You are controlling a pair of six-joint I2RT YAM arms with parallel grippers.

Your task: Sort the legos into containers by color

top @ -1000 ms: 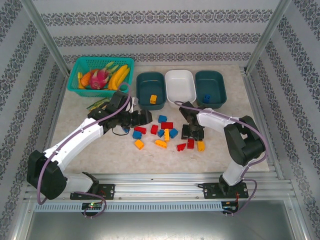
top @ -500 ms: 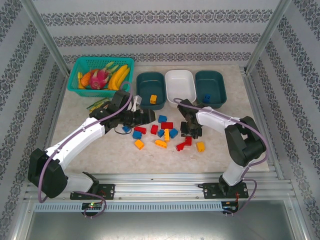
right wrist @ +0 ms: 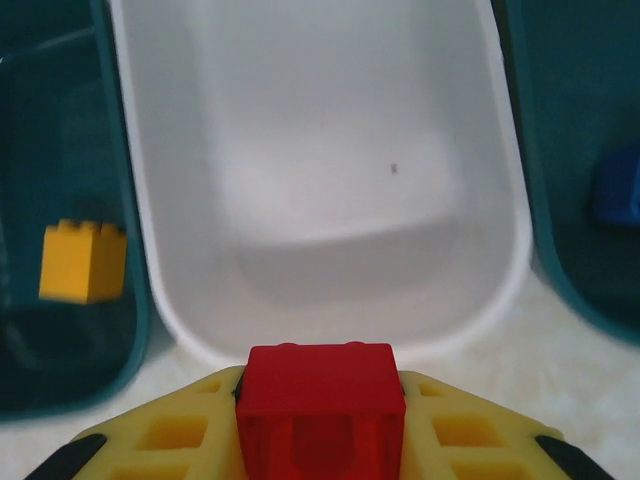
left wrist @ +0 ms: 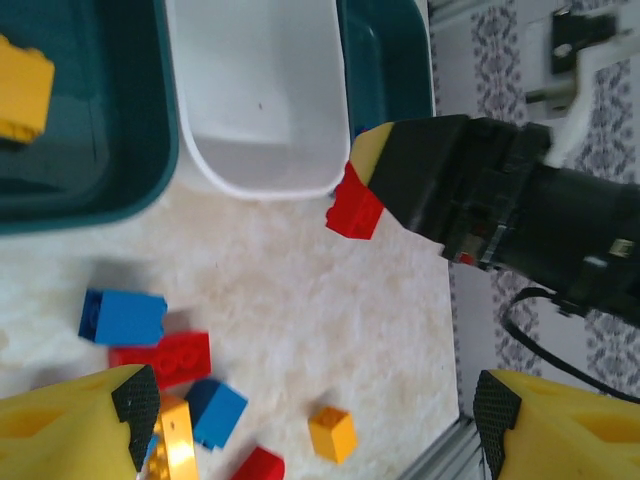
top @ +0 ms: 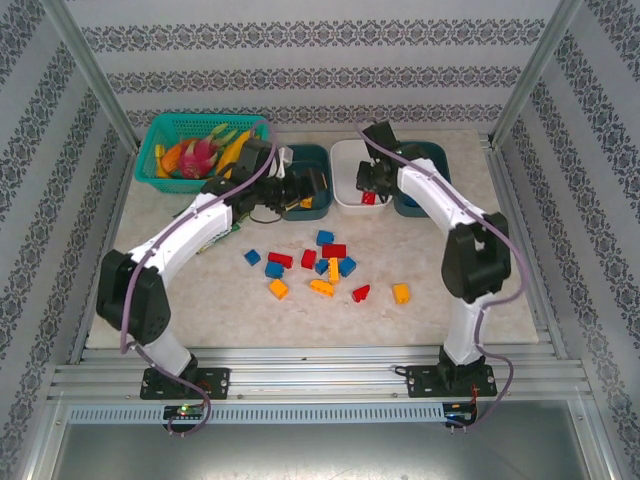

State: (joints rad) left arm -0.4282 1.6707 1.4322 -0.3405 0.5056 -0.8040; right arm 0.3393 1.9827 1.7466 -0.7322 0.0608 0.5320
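three containers stand in a row at the far edge of the beige marbled tabletop (top: 470, 280): left teal container (right wrist: 60, 120), white container (right wrist: 330, 345), right teal container (right wrist: 570, 120). striped patterned wallpaper (top: 300, 40) and a metal frame (top: 90, 70) close the cell around it. your right end effector (top: 368, 186) is clamped on a red lego (right wrist: 320, 400) at the near rim of the white container. your left end effector (top: 308, 187) hangs wide open and empty over the left teal container, where a yellow lego (right wrist: 83, 262) lies. about a dozen loose legos (top: 322, 266) lie mid-tabletop.

3 containers (top: 352, 160) behind scattered legos (top: 334, 251)
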